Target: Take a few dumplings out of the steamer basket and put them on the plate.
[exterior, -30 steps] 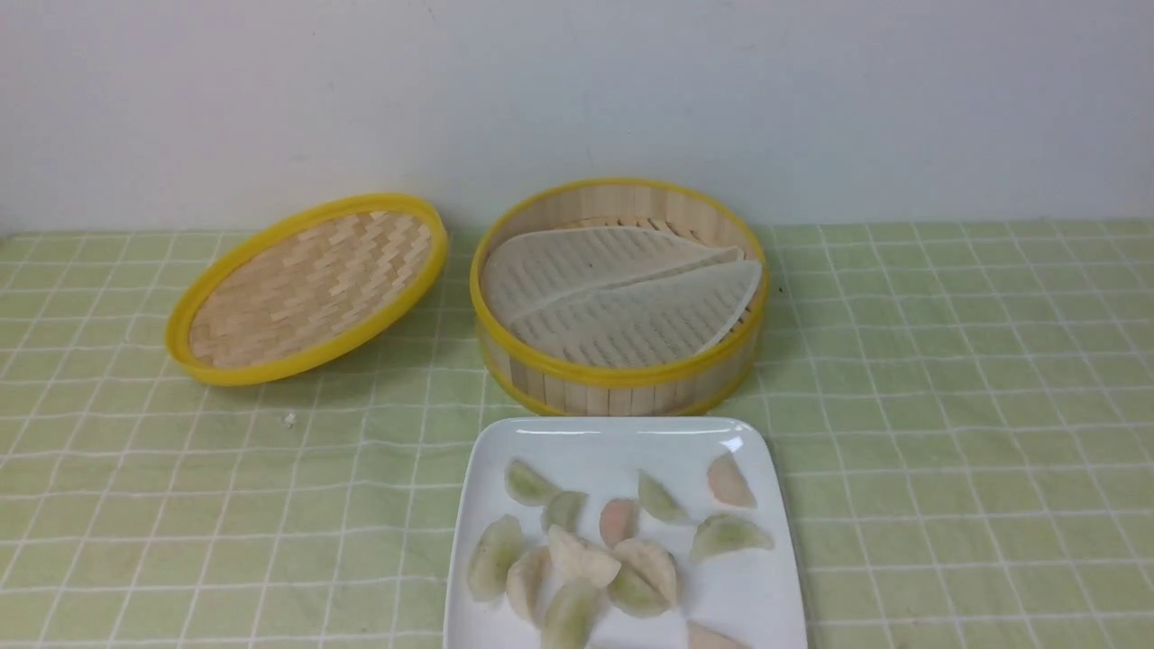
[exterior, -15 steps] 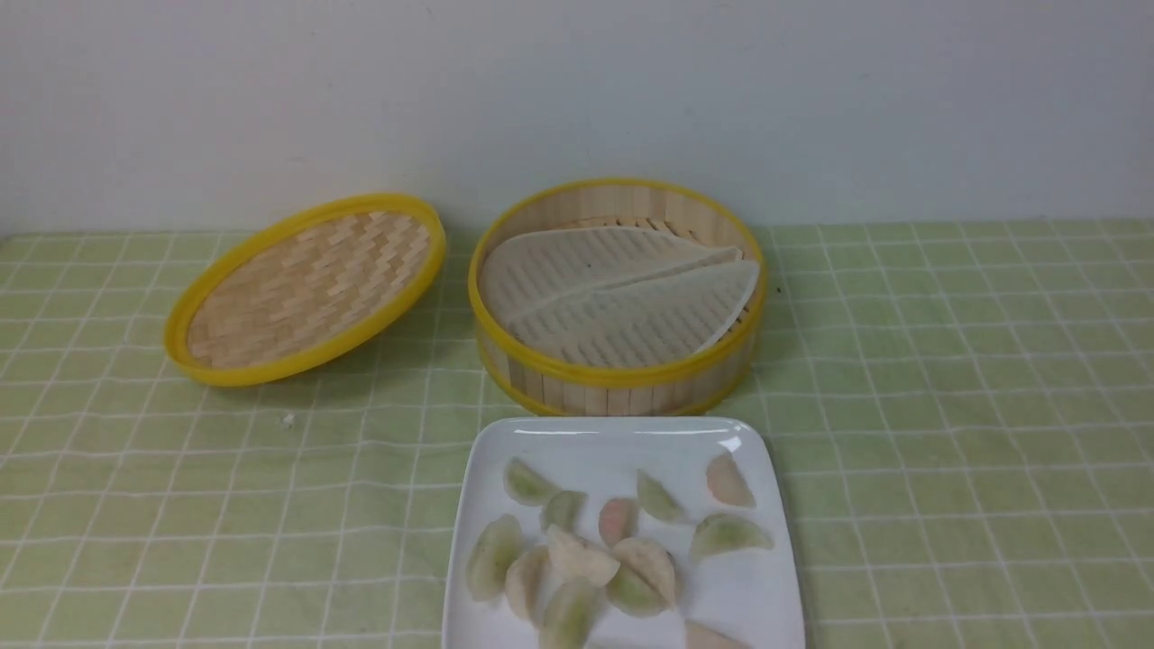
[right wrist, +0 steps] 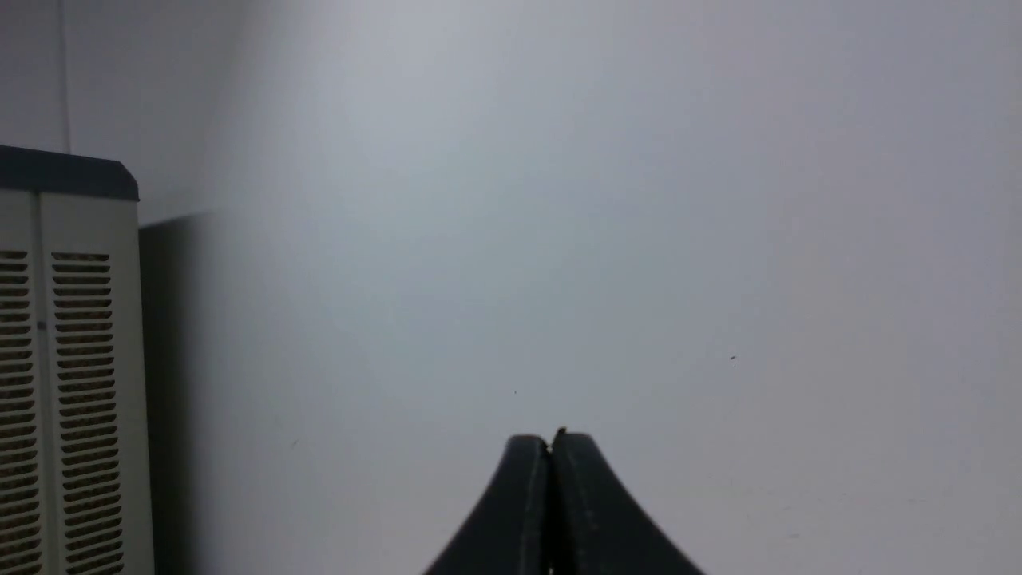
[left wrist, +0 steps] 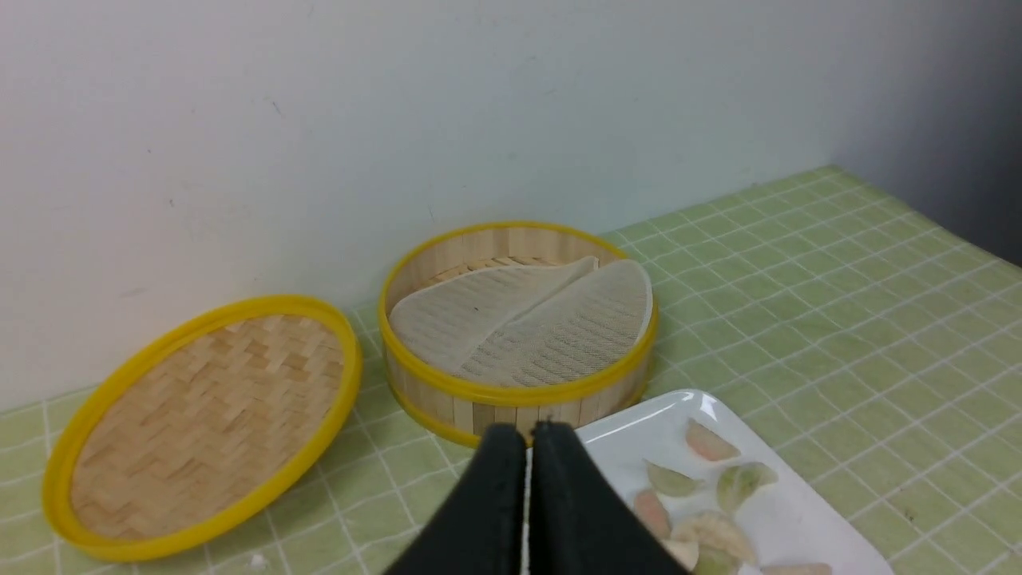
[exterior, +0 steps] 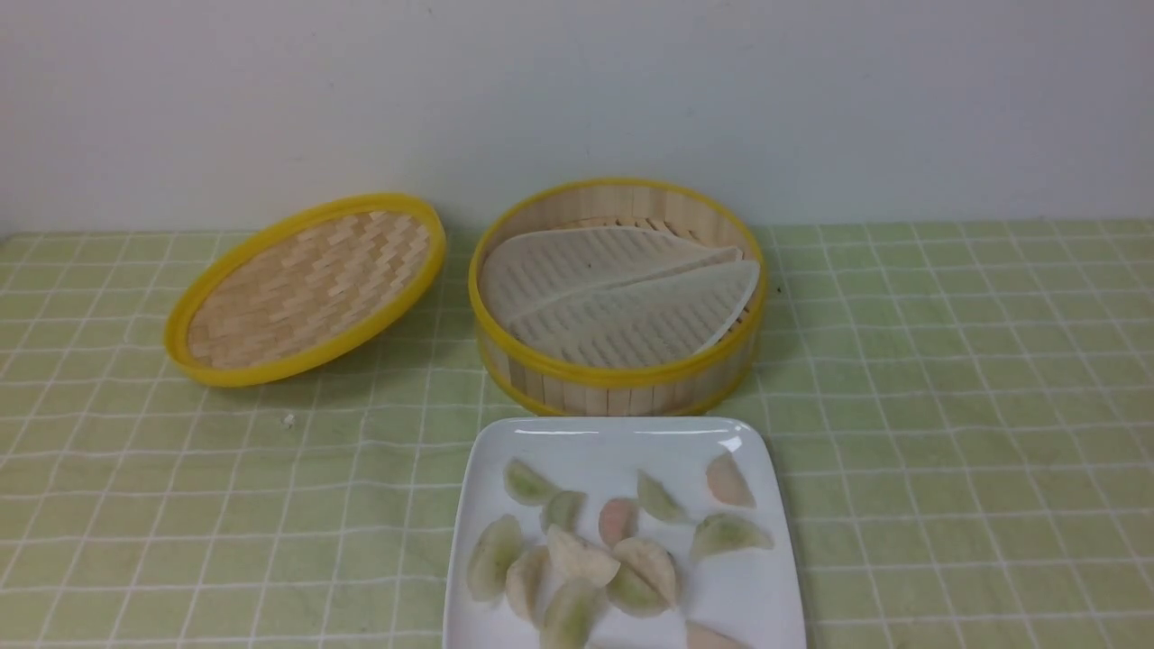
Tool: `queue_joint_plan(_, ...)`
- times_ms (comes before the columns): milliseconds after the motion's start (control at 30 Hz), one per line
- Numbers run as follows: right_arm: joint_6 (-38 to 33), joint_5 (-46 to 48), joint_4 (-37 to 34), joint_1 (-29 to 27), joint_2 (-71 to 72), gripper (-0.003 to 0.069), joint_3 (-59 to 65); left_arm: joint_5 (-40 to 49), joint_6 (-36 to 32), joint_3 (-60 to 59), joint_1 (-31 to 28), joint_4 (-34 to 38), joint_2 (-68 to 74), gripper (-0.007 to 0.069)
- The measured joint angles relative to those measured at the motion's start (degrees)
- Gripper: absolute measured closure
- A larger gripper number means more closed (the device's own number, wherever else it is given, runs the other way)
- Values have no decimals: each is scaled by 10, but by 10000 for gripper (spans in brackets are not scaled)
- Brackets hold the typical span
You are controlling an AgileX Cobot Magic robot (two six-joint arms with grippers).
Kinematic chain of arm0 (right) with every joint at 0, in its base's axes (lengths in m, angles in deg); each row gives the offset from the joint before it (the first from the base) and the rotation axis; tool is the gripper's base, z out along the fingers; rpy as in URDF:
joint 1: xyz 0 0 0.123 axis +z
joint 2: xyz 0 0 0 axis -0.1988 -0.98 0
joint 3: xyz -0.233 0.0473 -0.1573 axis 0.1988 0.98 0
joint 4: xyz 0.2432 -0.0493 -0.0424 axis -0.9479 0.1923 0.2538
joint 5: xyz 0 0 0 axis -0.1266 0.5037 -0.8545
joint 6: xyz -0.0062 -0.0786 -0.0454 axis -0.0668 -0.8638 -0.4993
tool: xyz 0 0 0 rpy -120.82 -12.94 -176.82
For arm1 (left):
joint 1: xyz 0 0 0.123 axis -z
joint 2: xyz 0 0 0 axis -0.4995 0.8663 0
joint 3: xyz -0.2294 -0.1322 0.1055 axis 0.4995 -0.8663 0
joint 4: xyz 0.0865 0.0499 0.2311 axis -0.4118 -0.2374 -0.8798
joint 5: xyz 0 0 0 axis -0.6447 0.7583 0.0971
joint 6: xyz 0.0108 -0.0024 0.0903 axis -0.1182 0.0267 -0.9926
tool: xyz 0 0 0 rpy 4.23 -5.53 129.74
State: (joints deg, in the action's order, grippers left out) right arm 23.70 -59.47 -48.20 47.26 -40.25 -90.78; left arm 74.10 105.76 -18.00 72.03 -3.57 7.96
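A plain pale wall stands behind a table covered in a green checked cloth. From my remote seat I see the steamer basket near the wall, holding only its whitish folded liner; no dumplings show inside. Its woven lid lies tilted just left of it. The white plate sits just in front of the basket, carrying the dumplings, about a dozen, some overlapping in a pile at the plate's left and near side.

The left gripper hangs short of the plate and to its left, jaws pressed together on nothing. The right gripper faces the bare wall, jaws likewise together and empty.

I judge the moving finished; the sound course is to hold both arms clear of the plate.

The half-moon dumplings point every way, with no shared long axis.
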Motion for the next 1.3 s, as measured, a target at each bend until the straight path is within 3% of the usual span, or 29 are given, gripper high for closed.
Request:
queue_joint_plan(733,0,-1,0,0,0,673,0,-6,-3,-15,-8,3,0,631)
queue_joint_plan(833,0,-1,0,0,0,673,0,-29,-14,-42,-37,20,-4,631)
queue_joint_plan(1033,0,-1,0,0,0,673,0,-205,-132,-240,-214,137,-78,631)
queue_joint_plan(1167,0,-1,0,0,0,673,0,-290,-164,-381,-307,185,-139,631)
queue_joint_plan(1300,0,-1,0,0,0,673,0,-317,-172,-490,-359,195,-194,631)
